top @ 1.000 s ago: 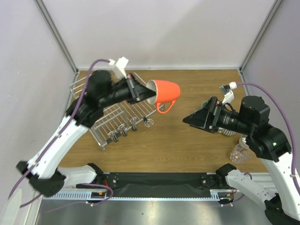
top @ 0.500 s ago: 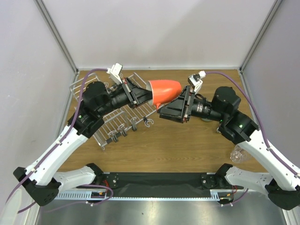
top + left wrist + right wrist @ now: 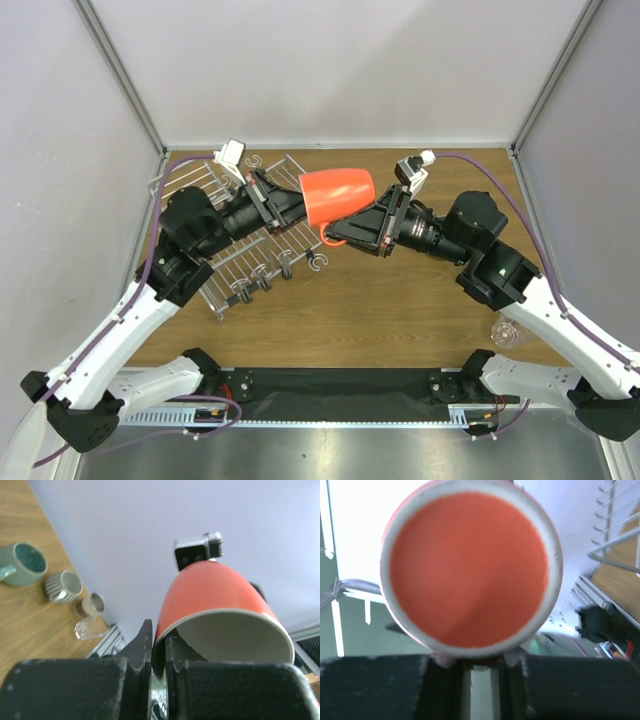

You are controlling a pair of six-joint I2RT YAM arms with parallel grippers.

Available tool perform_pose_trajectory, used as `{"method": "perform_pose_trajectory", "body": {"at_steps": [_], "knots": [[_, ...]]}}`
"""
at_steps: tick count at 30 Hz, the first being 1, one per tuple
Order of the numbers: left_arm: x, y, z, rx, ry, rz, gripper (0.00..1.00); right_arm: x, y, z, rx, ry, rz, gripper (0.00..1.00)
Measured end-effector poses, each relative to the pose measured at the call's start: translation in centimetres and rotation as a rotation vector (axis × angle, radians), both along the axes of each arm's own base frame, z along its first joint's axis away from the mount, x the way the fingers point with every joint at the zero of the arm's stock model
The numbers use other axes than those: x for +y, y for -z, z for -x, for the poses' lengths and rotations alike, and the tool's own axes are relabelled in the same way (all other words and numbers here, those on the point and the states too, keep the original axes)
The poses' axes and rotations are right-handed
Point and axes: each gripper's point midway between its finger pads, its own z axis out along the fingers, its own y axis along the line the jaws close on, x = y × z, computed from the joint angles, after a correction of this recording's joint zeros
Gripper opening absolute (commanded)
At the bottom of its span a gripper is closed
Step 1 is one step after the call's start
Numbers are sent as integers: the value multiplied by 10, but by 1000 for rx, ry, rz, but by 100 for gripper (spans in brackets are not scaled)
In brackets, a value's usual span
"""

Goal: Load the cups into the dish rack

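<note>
- Ceramic, by its look: a red mug (image 3: pixel 338 193) with a white inside and a loop handle (image 3: pixel 326 238) is held in the air on its side. It hangs over the wooden desk (image 3: pixel 400 300) toward the far edge, at the right end of the silver wire dish rack (image 3: pixel 222 268).
- The mouth is turned to the left arm and the flat base to the right arm.
- The left gripper (image 3: pixel 296 206) is clamped on the mug's wall at the rim, with one finger inside and one outside, as seen from the left wrist.
- The right gripper (image 3: pixel 342 236) is set at the handle, below the base. Its jaws stand narrow, one on each side of the handle, but whether they already press on it cannot be told.
- Four more cups are seen standing on the desk toward its right edge: a teal glazed mug (image 3: pixel 20 564), a pale ribbed mug (image 3: pixel 64 586), a small metal cup (image 3: pixel 91 605) and a clear glass (image 3: pixel 90 628). The glass is nearest the near edge.
- The red mug is judged rigid, fairly heavy for its size, and brittle. A fall onto the desk or a knock against the rods could chip it.
- The glaze is judged slippery, so a pinch on the thin rim may let the mug swing. The handle is judged the surer place to be taken hold of.
- A handover between the arms is judged to be in hand. The rim should not be released until the handle is firmly gripped.
</note>
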Motion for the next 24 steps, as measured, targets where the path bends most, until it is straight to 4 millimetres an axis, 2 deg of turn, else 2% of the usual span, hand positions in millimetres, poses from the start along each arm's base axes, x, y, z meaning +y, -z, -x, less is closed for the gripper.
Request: {"method": "perform_pose_trajectory", "body": {"at_steps": [1,2,3,5,6,7,8,9,11,15,19,22,24], "knots": [[1,-3,0,-5,-2,11,0,1,-2,0,-4,-3,-7,0],[3,-6,0,-14,-5,19,0,3,-4,2,-2,-10,-19,0],[4,-8,1,-25,-7,22,8,4,-6,3,-5,-16,-28,0],[7,-10,2,-43,-15,11,37,7,-7,2,-10,-17,-33,0],[8,-8,2,-51,-22,-11,59,8,-7,1,-20,-15,-31,0],[9,-6,2,-57,-27,-32,69,10,-3,-2,-24,-5,-18,0],[10,-4,3,-62,-28,-53,85,13,3,-6,-24,8,5,0],[14,0,1,-67,-54,-85,94,15,10,-8,-19,11,30,0],[29,16,-6,-41,-129,-153,99,16,12,-14,-44,35,65,0],[59,28,7,-44,-216,-225,100,15,10,-29,-113,95,136,0],[90,27,37,-82,-259,-251,97,12,23,-70,-159,232,249,0],[117,20,57,-110,-308,-263,95,11,47,-107,-183,347,402,0],[129,17,62,-119,-341,-277,94,13,64,-128,-201,397,506,0]]}}
